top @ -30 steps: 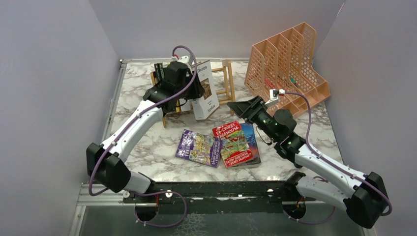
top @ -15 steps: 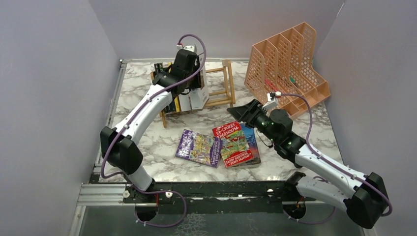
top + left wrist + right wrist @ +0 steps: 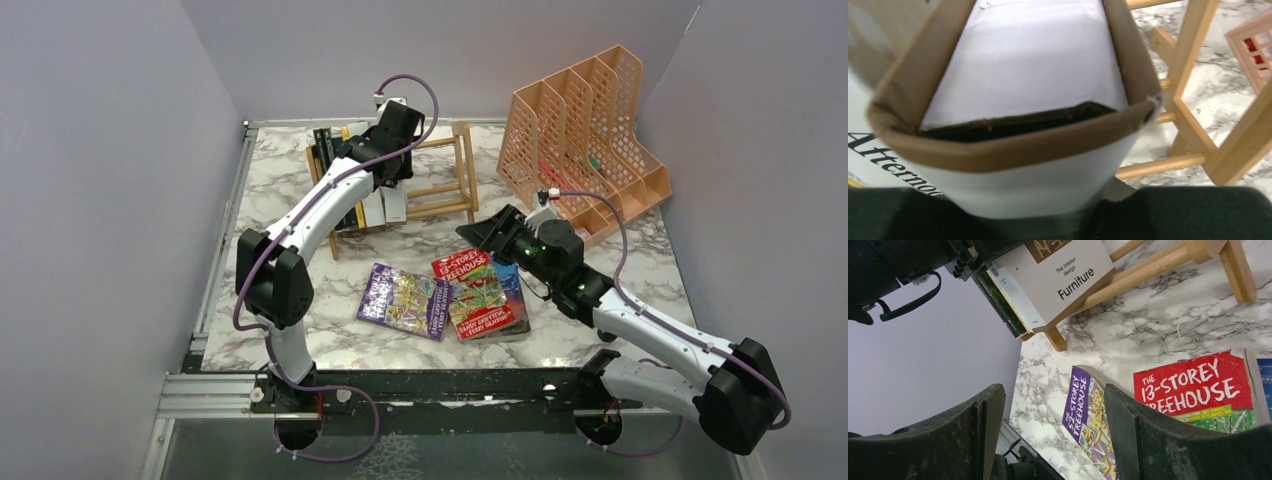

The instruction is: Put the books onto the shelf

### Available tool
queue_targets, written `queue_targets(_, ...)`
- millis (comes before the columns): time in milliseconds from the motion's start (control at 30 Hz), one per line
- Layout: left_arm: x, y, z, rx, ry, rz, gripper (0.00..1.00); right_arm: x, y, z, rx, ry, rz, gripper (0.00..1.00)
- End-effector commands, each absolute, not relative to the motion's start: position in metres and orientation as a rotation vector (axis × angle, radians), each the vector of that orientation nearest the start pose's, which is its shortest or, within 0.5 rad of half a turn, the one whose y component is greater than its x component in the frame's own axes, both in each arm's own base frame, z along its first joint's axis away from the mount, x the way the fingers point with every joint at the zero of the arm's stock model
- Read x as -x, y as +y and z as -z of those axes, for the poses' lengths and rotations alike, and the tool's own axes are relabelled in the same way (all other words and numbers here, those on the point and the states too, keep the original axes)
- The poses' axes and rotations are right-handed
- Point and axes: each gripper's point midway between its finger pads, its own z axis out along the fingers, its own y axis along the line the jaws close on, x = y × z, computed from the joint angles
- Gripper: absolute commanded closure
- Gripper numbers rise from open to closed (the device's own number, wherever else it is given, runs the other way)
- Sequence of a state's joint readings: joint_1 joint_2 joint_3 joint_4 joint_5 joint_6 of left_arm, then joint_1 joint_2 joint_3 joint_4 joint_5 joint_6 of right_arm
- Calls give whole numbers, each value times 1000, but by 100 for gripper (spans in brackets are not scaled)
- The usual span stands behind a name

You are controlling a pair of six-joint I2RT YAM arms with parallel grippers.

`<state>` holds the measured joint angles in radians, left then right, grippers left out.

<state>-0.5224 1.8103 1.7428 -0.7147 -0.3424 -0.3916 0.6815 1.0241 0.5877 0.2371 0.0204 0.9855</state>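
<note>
Seating a thick white book [image 3: 1023, 65] in the shelf [image 3: 452, 175], upper centre of the overhead view, with the left gripper [image 3: 387, 178] pinching it, fingers drawn narrow on the covers. Standing it just beside a second white book [image 3: 873, 145] and near the dark-spined books [image 3: 328, 150] at the shelf's left end. Judging the good way through this step: lowering straight down onto the dowel rails, leaning against the neighbours, and only then spreading the fingers, so avoiding tipping the row or slipping between rails. Not managing to tell from the wrist view about contact with the rails.

Hovering the right gripper [image 3: 1053, 400] at centre frame, fingers spread wide and holding nothing, above the top edge of the red book [image 3: 480, 293]. Lying flat on the marble table [image 3: 660, 255], below centre: a purple book [image 3: 405, 300] just left of the red one, and a blue book [image 3: 518, 285] partly under the red one's right side. Seemingly waiting to be shelved, all three.

Standing at upper right, apart from the shelf: a peach mesh organiser [image 3: 585, 140], not the target. Stretching across the shelf's left end: the left arm, probably blocking any right-arm approach there for now.
</note>
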Motion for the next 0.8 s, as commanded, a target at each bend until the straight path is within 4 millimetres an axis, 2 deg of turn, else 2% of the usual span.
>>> queue_targets(0,-438,-173,-221,85,2270,-130,60,-264,268,-221,-291,1916,-1221,24)
queue_targets(167,-436,-167,-220,122,2265,-160,49,-263,271,-217,-288,1937,-1234,24)
queue_targets(300,-437,-178,-219,108,2282,-98,41,-263,273,-216,-281,1943,-1242,24)
queue_targets(367,-438,-182,-224,106,2276,-66,38,-262,273,-216,-280,1944,-1243,24)
queue_targets(600,-434,-189,-261,100,2218,40,38,-262,269,-214,-279,1951,-1212,24)
queue_targets(767,-423,-183,-287,88,2171,68,40,-266,267,-211,-263,1980,-1155,24)
